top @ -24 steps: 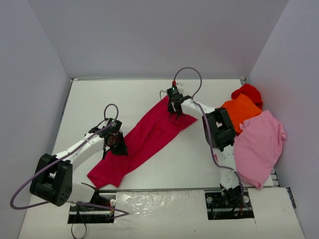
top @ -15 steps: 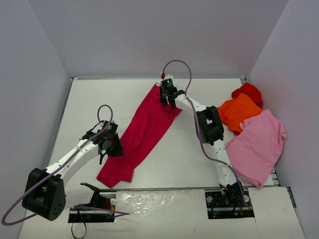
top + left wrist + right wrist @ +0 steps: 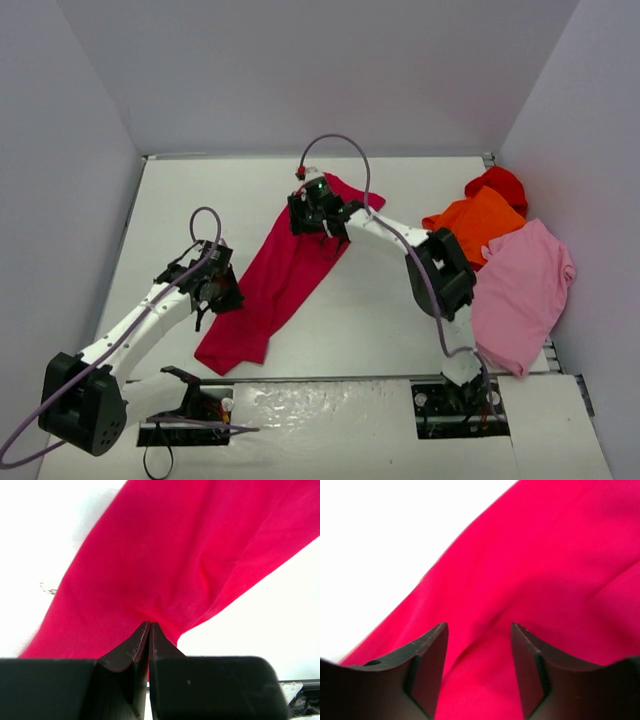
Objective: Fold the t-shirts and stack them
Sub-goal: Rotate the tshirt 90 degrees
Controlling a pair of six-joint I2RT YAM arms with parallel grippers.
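The large crimson t-shirt (image 3: 285, 270) lies as a long band slanting from the near left to the far middle of the white table (image 3: 380, 320). My left gripper (image 3: 224, 296) is at its left edge, shut on a pinch of the crimson cloth (image 3: 165, 570) that puckers at the fingertips (image 3: 150, 624). At the shirt's far end my right gripper (image 3: 308, 222) hangs open over the cloth (image 3: 560, 555), with nothing pinched between its fingers (image 3: 479, 630). At the right edge lie the light pink (image 3: 520, 290), orange (image 3: 475, 225) and bright red (image 3: 497, 185) t-shirts in an overlapping heap.
Grey-white walls (image 3: 80, 150) close the table in on the left, back and right. The right arm's elbow (image 3: 440, 270) stretches over the table between the crimson shirt and the heap. A purple cable (image 3: 335, 145) loops above the right wrist.
My right gripper has carried the shirt's far end leftward and has now opened, letting the cloth go. The left gripper, still shut on the cloth, has shifted slightly left.
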